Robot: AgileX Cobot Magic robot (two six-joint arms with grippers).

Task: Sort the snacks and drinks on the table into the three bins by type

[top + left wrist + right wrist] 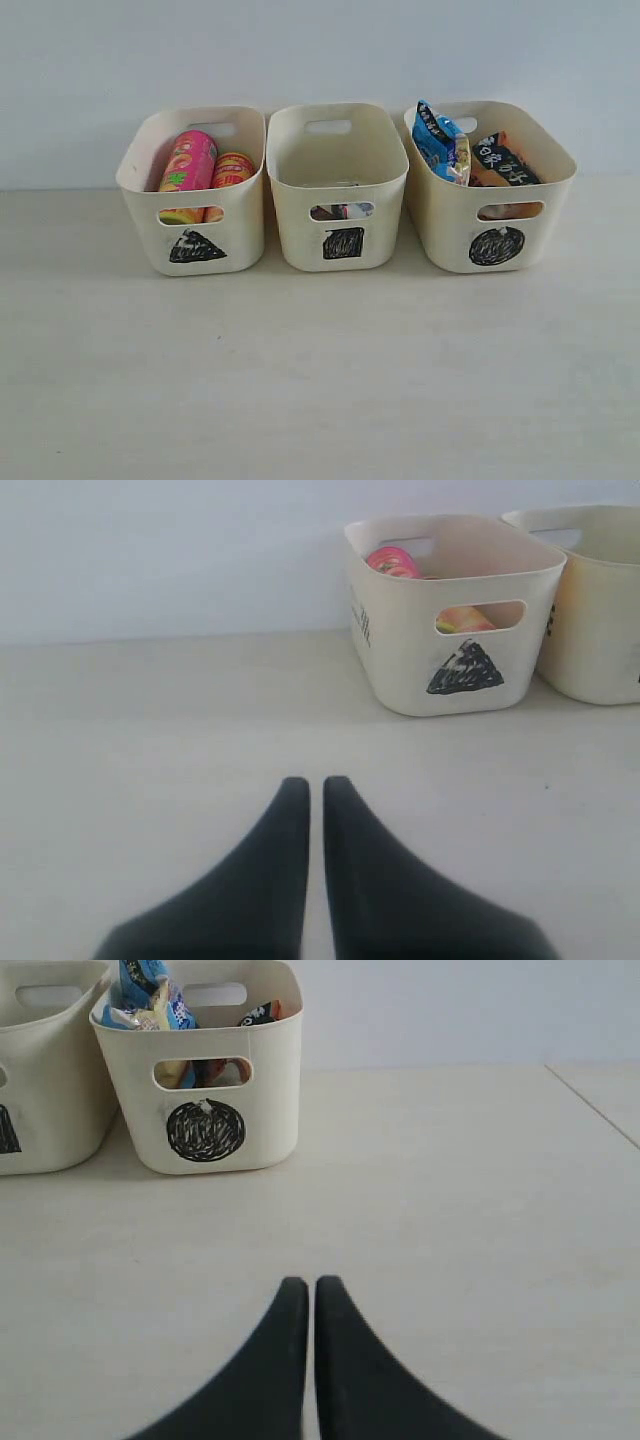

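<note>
Three cream bins stand in a row at the back of the table. The triangle bin (150,225) on the left holds a pink-green crisp tube (190,160) and a yellow-red tube (233,169). In the middle, the square bin (300,235) shows part of a small carton (345,211) through its handle cut-out. On the right, the circle bin (445,235) holds a blue packet (437,141) and an orange packet (500,160). My left gripper (315,785) is shut and empty over bare table, well short of the triangle bin (400,670). Likewise shut and empty, my right gripper (303,1285) hangs in front of the circle bin (270,1110).
A pale wall rises right behind the bins. A seam in the table (592,1105) runs to the right of the circle bin. Neither arm shows in the exterior view.
</note>
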